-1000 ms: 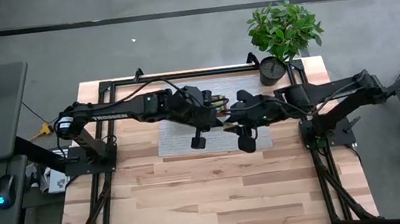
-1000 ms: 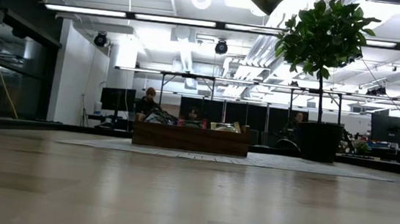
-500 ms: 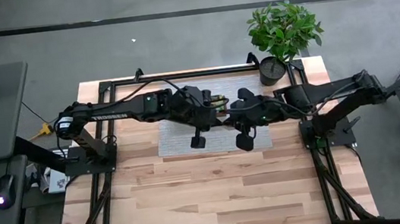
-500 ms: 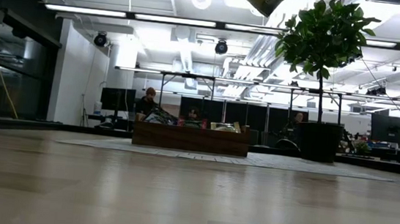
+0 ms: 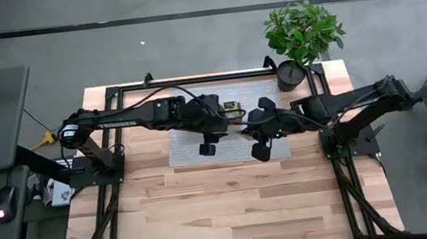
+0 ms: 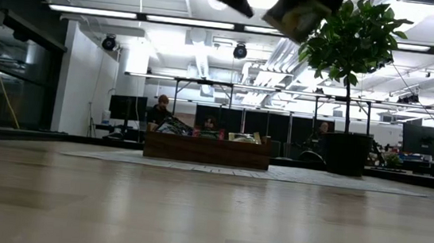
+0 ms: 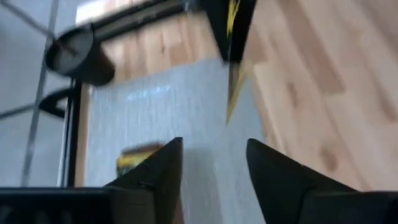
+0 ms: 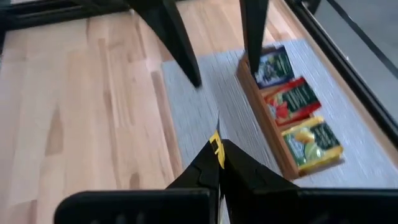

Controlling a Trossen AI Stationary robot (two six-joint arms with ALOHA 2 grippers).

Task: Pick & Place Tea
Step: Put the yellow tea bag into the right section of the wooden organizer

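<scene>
A yellow-green tea packet (image 6: pixel 295 16) hangs high above the grey mat (image 5: pixel 229 144), and my right gripper (image 8: pixel 217 148) is shut on it. My left gripper (image 7: pixel 211 148) stands open just to the packet's left, with nothing between its fingers. The left wrist view shows the packet edge-on (image 7: pixel 234 87) ahead of those open fingers. The brown wooden tray (image 8: pixel 264 121) sits on the mat's far part. In it lie a dark packet (image 8: pixel 274 65), a red one (image 8: pixel 292 99) and a yellow-green one (image 8: pixel 314 144). From above both grippers meet over the mat (image 5: pixel 234 123). My right gripper pinches the yellow-green packet between its two fingers, only a yellow edge (image 8: pixel 215 144) showing at their tips. The fingers slant downward. The packet is lifted clear, tilted, and its free part (image 7: pixel 234 93) hangs below the fingers, far above the mat.
A potted plant (image 5: pixel 302 39) stands at the table's far right corner. The bare wooden tabletop (image 5: pixel 232 207) stretches toward the near edge. Black frame rails (image 5: pixel 109 198) run along both sides of the table. Desks and a seated person (image 6: pixel 158 112) show in the room behind.
My left gripper has let go of the yellow-green packet and drawn a little toward the table's left; a gap now shows between it and the packet. My right gripper, shut on the packet, has sunk slightly and rolled, and the packet has tipped.
</scene>
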